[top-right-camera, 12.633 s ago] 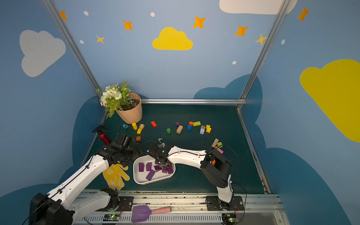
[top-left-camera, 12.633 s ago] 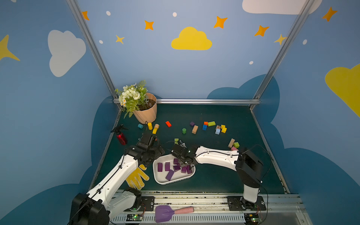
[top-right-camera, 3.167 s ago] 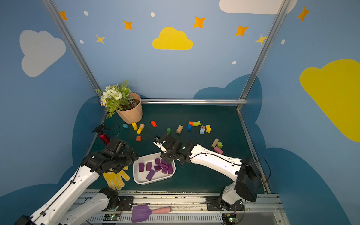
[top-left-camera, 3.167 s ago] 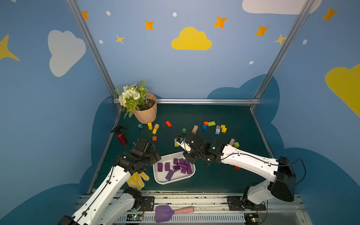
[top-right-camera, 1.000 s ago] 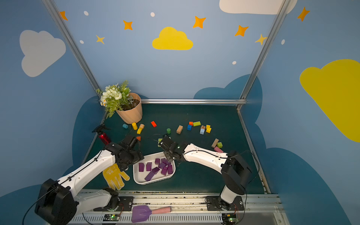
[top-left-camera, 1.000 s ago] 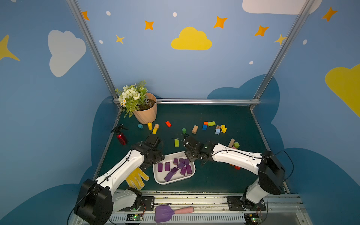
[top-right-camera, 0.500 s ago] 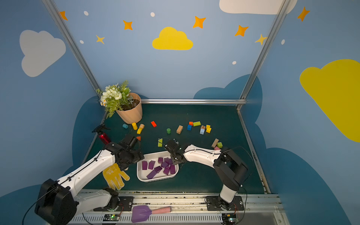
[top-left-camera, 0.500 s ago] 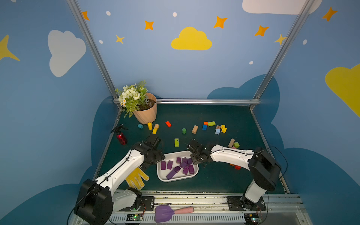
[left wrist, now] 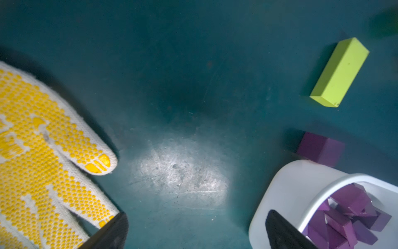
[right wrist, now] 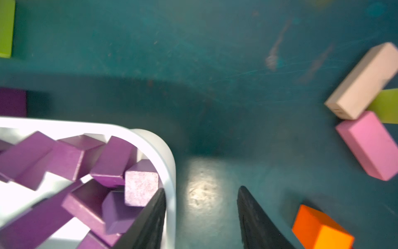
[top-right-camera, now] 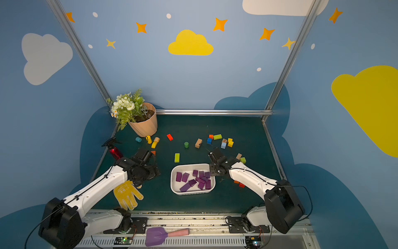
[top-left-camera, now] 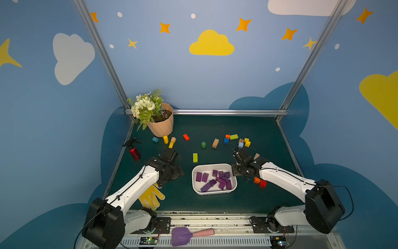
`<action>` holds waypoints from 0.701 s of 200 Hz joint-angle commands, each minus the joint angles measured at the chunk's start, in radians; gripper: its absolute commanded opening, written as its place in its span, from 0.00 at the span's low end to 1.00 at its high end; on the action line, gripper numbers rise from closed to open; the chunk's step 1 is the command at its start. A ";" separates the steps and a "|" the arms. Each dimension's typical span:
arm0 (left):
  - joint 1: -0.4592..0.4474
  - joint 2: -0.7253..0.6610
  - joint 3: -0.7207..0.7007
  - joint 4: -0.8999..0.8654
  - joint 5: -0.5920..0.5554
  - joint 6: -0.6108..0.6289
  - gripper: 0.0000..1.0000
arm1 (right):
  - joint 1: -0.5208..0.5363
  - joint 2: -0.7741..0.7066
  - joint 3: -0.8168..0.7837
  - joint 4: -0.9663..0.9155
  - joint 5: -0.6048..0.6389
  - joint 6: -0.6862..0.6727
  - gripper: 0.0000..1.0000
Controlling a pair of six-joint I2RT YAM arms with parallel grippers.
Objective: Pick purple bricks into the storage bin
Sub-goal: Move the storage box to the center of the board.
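Right wrist view is showing the right end effector (right wrist: pixel 201 189) standing half spread at the far right corner of the shallow white plastic storage bin (right wrist: pixel 168 155). One black finger appears to be sitting on the inner side of the rolled rim. Its mate is hanging outside over the bare dark green tabletop (right wrist: pixel 215 64). Nothing is being pinched between them.

Small matte dark purple bricks (right wrist: pixel 112 159) are lying heaped inside the bin. One stray purple brick (right wrist: pixel 11 102) is sitting outside on the tabletop, just beyond the bin's far rim and toward its left corner. The bin's whole far side is lying between it and this end effector.

Left wrist view: the left end effector (left wrist: pixel 197 213) is hanging spread wide and empty, between the yellow-dotted knit work glove (left wrist: pixel 43 140) and the bin. The stray brick is lying ahead of it, just beside the bin's corner, with the lime green oblong block (left wrist: pixel 340 73) near it on the far side. Its long axis is not reading clearly, as the rim is hiding part of it. I am judging the left arm nearer, with open tabletop between. In both top views the brick is not showing.

Against one second ago, the bin is now sitting further toward the tabletop's right edge, and the right arm is drawn back with it. The left arm is looking unmoved.
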 commanded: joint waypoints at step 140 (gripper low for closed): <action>-0.113 -0.053 -0.098 0.310 0.012 0.072 1.00 | -0.168 -0.056 0.312 -0.035 -0.168 0.008 0.77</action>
